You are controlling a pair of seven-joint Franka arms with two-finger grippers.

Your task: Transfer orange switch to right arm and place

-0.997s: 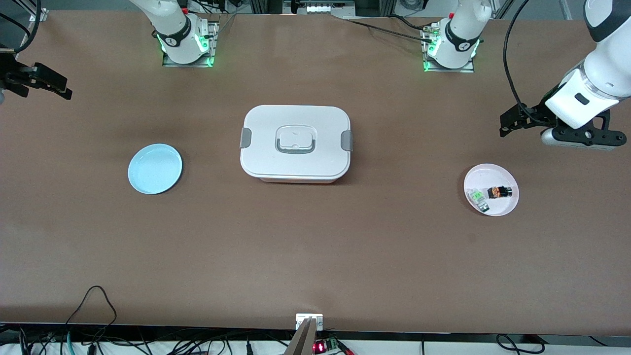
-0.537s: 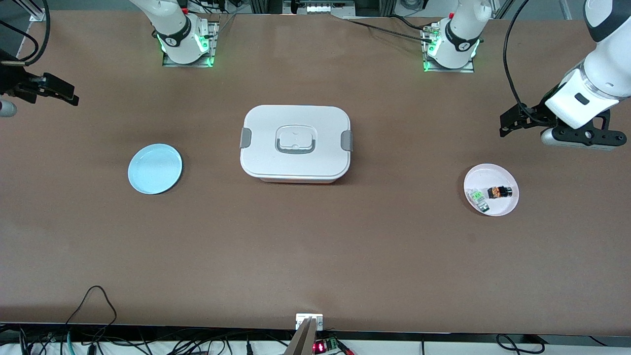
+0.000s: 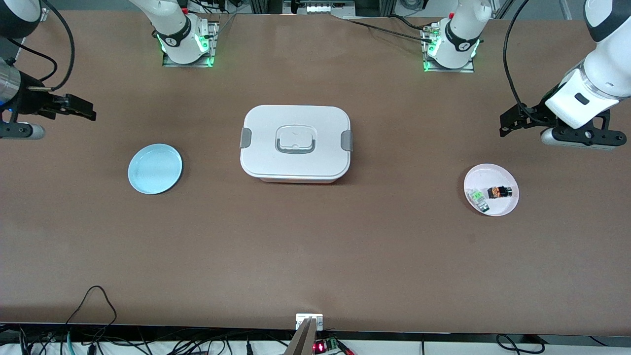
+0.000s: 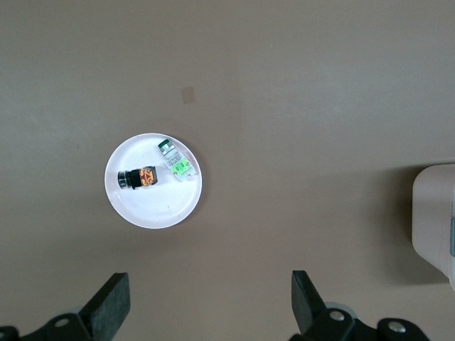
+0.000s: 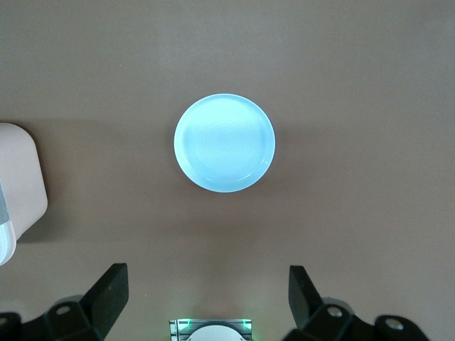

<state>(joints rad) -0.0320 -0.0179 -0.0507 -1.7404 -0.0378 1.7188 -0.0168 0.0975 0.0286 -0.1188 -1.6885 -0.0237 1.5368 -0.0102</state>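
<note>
The orange switch (image 3: 498, 192) (image 4: 138, 177) lies on its side on a small pink plate (image 3: 493, 172) (image 4: 153, 209) toward the left arm's end of the table. A green-and-clear component (image 3: 477, 198) (image 4: 176, 160) lies beside it on the same plate. My left gripper (image 3: 508, 125) (image 4: 210, 312) hangs open and empty over bare table just off that plate's rim. My right gripper (image 3: 84, 109) (image 5: 206, 302) hovers open and empty at the right arm's end of the table, off the rim of a light blue plate (image 3: 155, 168) (image 5: 225, 142).
A white lidded box with grey clips and a handle (image 3: 296, 143) (image 4: 434, 220) (image 5: 18, 192) sits mid-table between the two plates. The arm bases (image 3: 185, 42) (image 3: 451, 47) stand along the table's edge away from the front camera. Cables hang off the edge nearest that camera.
My right gripper has come in from the table's end toward the blue plate. The left arm, both plates and the switch have not moved.
</note>
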